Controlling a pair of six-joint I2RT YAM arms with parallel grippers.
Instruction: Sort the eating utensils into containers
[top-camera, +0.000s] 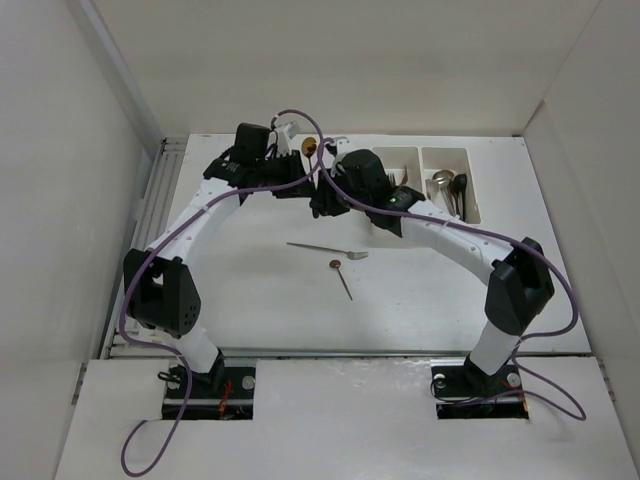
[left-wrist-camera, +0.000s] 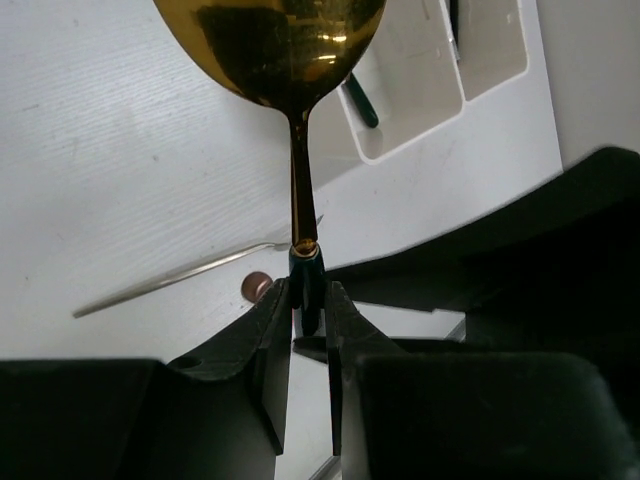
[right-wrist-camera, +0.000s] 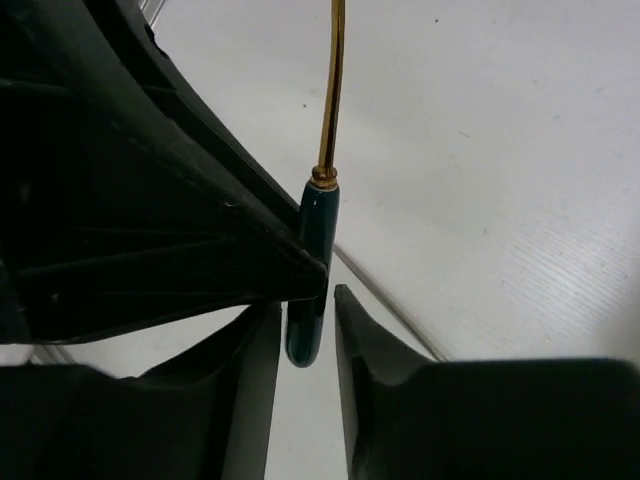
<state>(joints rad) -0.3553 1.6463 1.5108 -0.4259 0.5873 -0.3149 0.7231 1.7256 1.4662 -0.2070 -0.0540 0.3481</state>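
My left gripper (top-camera: 298, 168) is shut on the dark teal handle of a gold spoon (top-camera: 309, 148), held above the table's back middle with its bowl (left-wrist-camera: 275, 40) up. In the left wrist view the fingers (left-wrist-camera: 270, 330) pinch the handle (left-wrist-camera: 308, 275). My right gripper (top-camera: 322, 197) is open, its jaws either side of the same handle's tip (right-wrist-camera: 312, 330) with a gap showing. The two joined white bins (top-camera: 420, 185) stand at the back right. The left bin holds forks (top-camera: 400, 180), the right bin a silver spoon (top-camera: 441, 180) and dark utensils.
A slim silver utensil (top-camera: 325, 248) and a copper-headed spoon with a dark handle (top-camera: 341, 277) lie on the white table in the middle; both show in the left wrist view (left-wrist-camera: 180, 275). White walls enclose the table on three sides.
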